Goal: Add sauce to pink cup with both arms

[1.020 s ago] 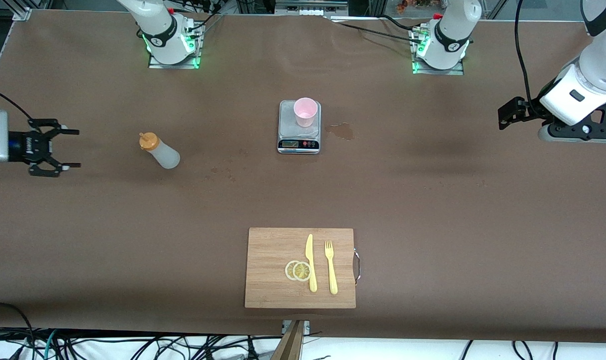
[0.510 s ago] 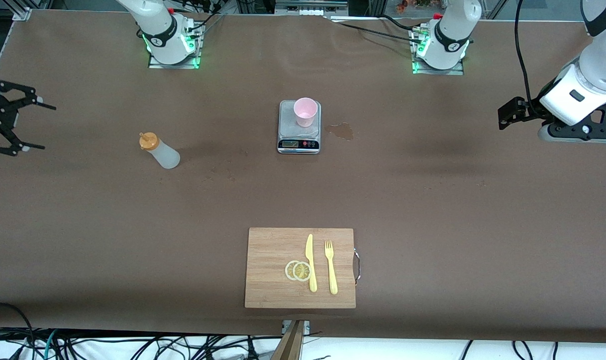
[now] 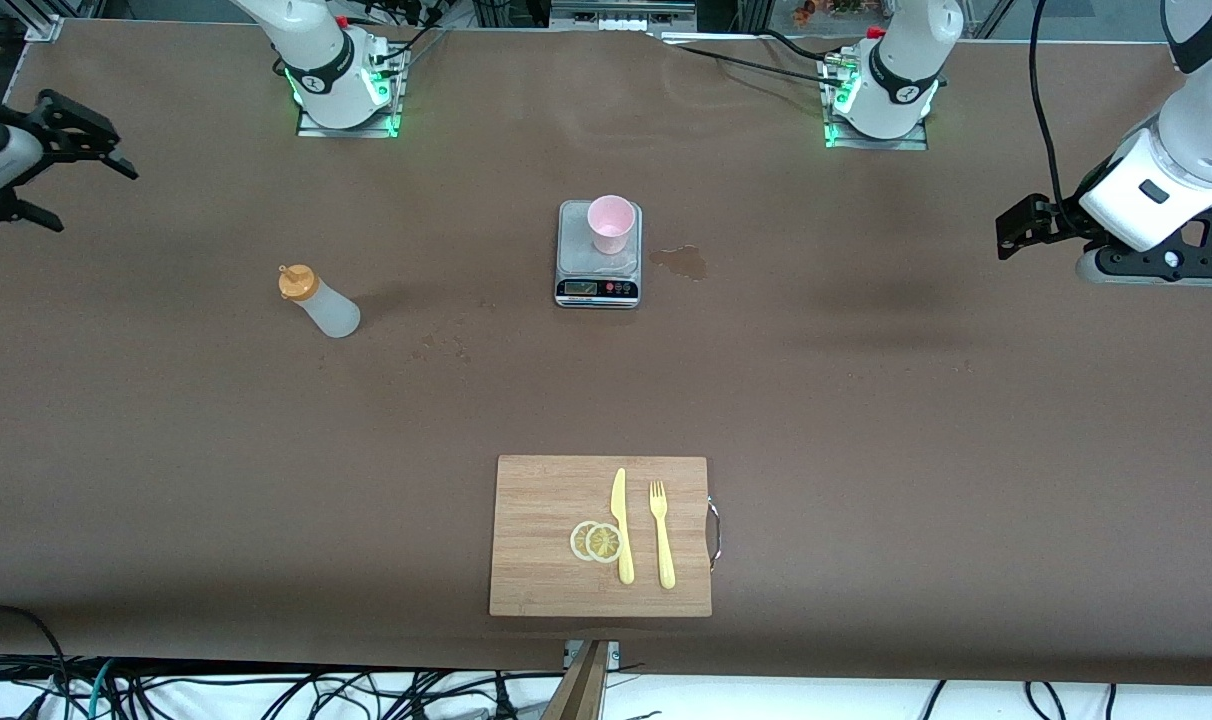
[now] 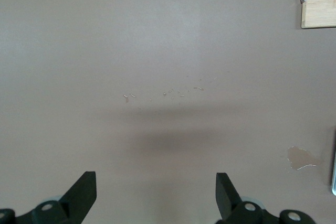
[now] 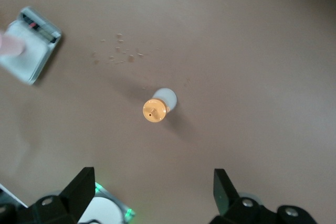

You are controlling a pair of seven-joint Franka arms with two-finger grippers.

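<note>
Right now my right gripper (image 3: pixel 76 170) hangs up in the air over the right arm's end of the table, fingers spread wide with nothing between them. Seen from its wrist, the sauce (image 5: pixel 156 109) stands upright on the brown table (image 3: pixel 866 400), orange cap pointing up at me, with the scale off toward ten o'clock in that picture. My left gripper (image 4: pixel 156 192) waits over the left arm's end of the table, its fingers just as wide apart and empty, looking down on bare tabletop and a corner of the cutting board (image 4: pixel 320 1). In the front view the sauce (image 3: pixel 318 301) sits at about nine o'clock from the scale (image 3: pixel 598 255), well apart from it. The pink cup (image 3: pixel 610 223) stands upright on the scale's plate. A small wet stain (image 3: pixel 680 261) lies just beside the scale at three o'clock. Toward six o'clock, nearer the front camera, the cutting board (image 3: pixel 546 540) carries two lemon slices (image 3: pixel 596 541), a yellow knife (image 3: pixel 621 525) and a yellow fork (image 3: pixel 661 533).
</note>
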